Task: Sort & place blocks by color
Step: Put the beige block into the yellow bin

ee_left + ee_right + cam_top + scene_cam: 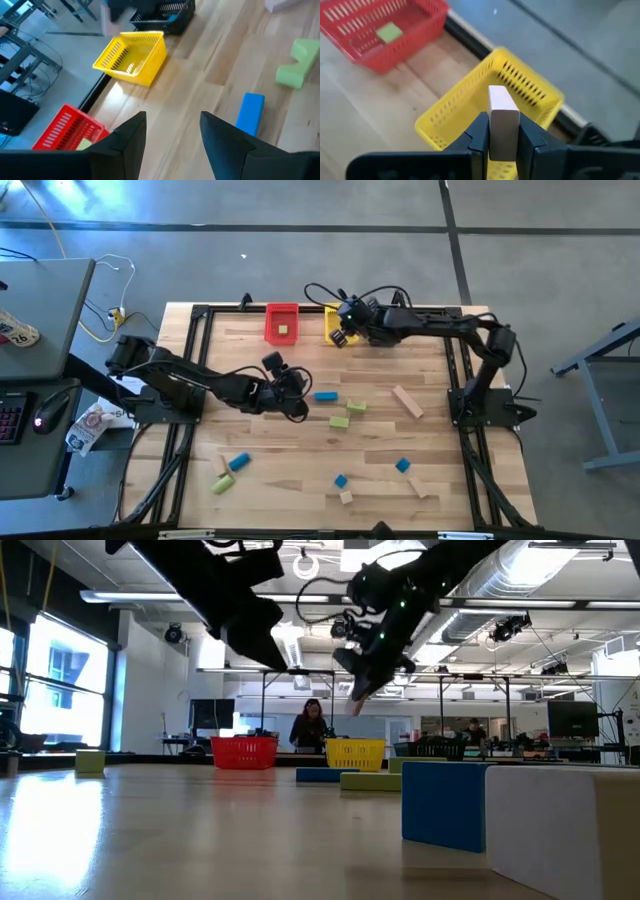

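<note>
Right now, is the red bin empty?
No, the red bin already holds a light green block, seen lying on its floor in the right wrist view.

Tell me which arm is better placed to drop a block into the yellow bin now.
Right. The right gripper is shut on a tan block directly above the yellow bin. The left gripper hangs open and empty mid-table.

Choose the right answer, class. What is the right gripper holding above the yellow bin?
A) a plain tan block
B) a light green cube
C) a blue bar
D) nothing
A: in the right wrist view the right gripper clamps a tan block over the yellow bin.
</note>
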Robot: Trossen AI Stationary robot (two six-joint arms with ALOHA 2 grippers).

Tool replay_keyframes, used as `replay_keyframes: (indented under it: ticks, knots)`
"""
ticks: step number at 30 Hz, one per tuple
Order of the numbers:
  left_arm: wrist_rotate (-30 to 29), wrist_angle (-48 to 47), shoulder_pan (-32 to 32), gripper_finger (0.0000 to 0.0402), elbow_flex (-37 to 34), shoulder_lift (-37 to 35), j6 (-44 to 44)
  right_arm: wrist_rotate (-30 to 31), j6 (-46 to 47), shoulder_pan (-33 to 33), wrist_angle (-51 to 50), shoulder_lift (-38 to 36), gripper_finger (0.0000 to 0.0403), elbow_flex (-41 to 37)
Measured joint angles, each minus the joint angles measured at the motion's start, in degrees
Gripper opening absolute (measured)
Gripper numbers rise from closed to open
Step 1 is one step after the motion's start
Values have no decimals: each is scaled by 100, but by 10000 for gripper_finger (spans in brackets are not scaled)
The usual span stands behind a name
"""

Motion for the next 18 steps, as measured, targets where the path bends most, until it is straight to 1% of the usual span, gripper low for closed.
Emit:
replay_keyframes:
  ticks: [5,13,18]
  knots:
    - [-24,-248,20,168,-2,-110,-81,-729,279,-171,7,335,35,-7]
    - [-44,-257,20,168,-3,-150,-76,-1561,573,-429,31,592,36,-7]
    - [-44,-271,20,168,-4,-150,-79,-1738,707,-570,35,592,42,-7]
